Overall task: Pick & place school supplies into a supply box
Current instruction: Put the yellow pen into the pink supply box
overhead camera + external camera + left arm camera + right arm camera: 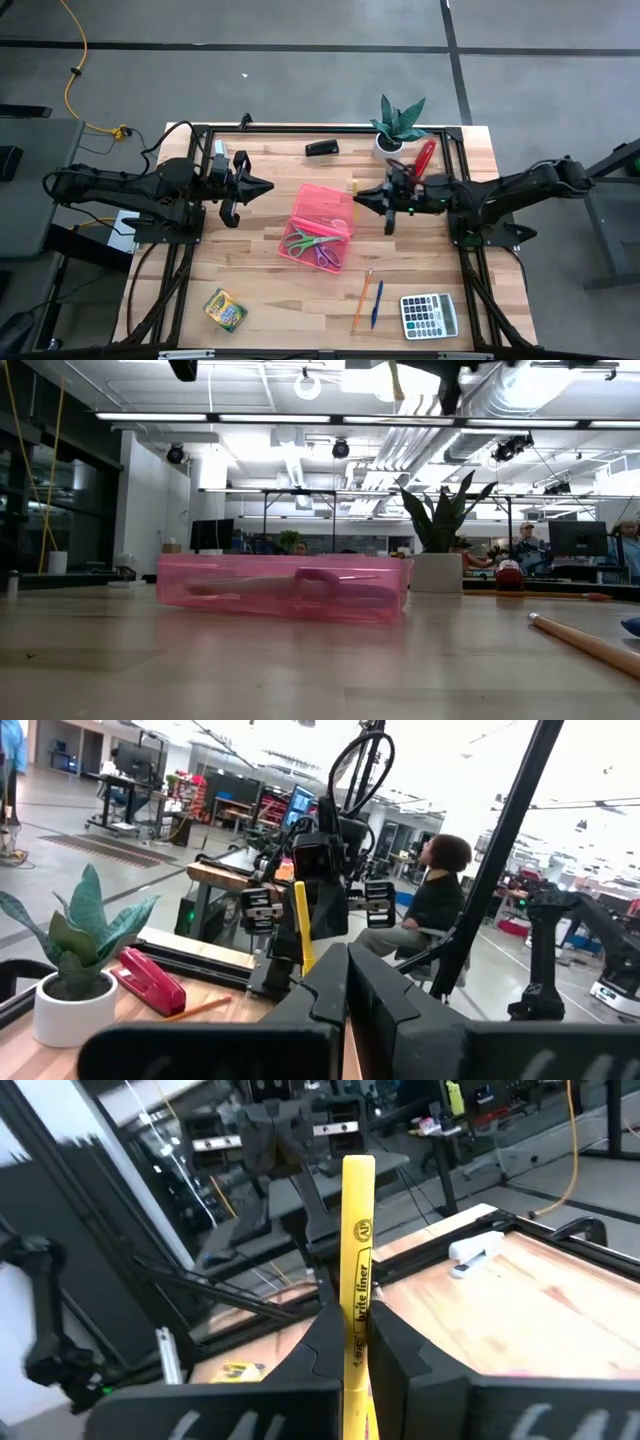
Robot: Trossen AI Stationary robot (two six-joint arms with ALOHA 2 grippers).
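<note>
Closest to us in the low view, an orange pencil (585, 643) lies on our pale wood-plank desk (300, 670), with bright ceiling lights and workstations behind. We've got the translucent pink supply box (320, 226) mid-desk, lid open, both scissors (312, 243) inside. Our right pincer (357, 198) hovers just beside the box, clamped on a yellow highlighter (357, 1295) standing upright. Our left pincer (265, 186) waits across from it, fingers together. A blue pen (377, 303) lies beside the pencil, near a grey calculator (429, 315).

Box (318, 225) is translucent glossy pink plastic. Table (260, 290) is smooth pale wood with visible grain. Highlighter (358, 1270) is yellow, smooth plastic.
</note>
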